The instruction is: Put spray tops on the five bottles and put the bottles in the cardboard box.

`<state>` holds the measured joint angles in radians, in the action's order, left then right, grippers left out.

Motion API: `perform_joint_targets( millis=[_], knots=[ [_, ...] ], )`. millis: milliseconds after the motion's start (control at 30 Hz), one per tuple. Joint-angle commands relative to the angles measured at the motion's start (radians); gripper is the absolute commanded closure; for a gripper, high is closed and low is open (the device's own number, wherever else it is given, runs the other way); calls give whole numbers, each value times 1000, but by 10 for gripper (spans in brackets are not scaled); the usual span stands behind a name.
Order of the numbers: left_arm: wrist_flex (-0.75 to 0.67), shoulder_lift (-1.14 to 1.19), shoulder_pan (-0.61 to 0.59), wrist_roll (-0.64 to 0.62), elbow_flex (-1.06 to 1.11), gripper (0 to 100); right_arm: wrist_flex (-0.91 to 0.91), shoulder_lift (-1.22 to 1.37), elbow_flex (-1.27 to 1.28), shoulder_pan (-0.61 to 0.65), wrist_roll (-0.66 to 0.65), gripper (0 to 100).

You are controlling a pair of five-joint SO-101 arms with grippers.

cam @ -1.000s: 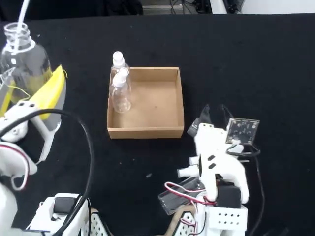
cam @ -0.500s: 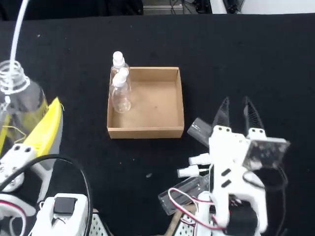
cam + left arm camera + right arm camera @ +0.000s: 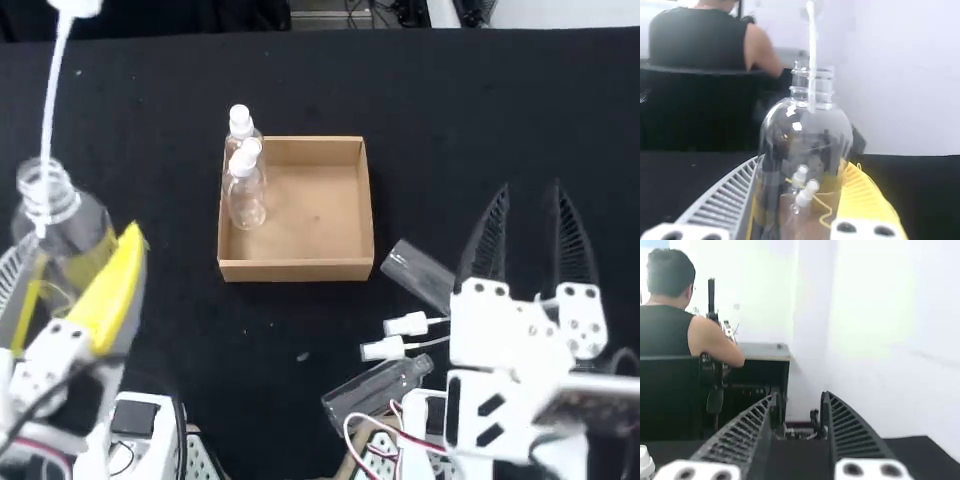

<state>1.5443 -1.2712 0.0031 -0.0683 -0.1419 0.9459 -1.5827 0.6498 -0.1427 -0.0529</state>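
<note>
My left gripper [image 3: 65,250] is raised at the table's left side, shut on a clear bottle [image 3: 60,230] held upright between its grey and yellow fingers [image 3: 865,200]. A spray top's thin tube [image 3: 811,55] stands in the bottle's open neck, its white head [image 3: 75,5] far above the rim. My right gripper [image 3: 525,235] hangs open and high on the right with nothing between its fingers [image 3: 755,430]. The cardboard box [image 3: 345,268] holds two capped bottles [image 3: 245,190]. One stands at its back left corner.
Two uncapped bottles lie on the black table, one [image 3: 415,272] just right of the box's front corner and one [image 3: 375,385] near the arm bases. Two loose spray tops [image 3: 405,323] [image 3: 385,348] lie between them, under my right arm.
My right gripper has risen and swung right, away from the loose bottles and tops. My left gripper has carried its bottle from the far left corner towards the front edge.
</note>
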Motion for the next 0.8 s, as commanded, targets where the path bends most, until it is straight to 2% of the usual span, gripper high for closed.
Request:
perform_joint_targets(
  millis=[0,133,267,533,667,767],
  knots=[
    [-80,-29,168,11,160,966,68,105,-120,-12,0,868],
    [-141,-40,269,11,297,966,95,119,-130,-17,-8,868],
    [-161,-61,314,11,344,966,89,145,-120,-18,-15,868],
    [-204,-233,329,11,423,962,21,292,-154,-17,-133,868],
    [-275,-281,331,6,547,884,26,361,-246,-12,-192,869],
    [-319,-304,331,6,616,873,26,395,-303,-12,-192,871]
  ],
)
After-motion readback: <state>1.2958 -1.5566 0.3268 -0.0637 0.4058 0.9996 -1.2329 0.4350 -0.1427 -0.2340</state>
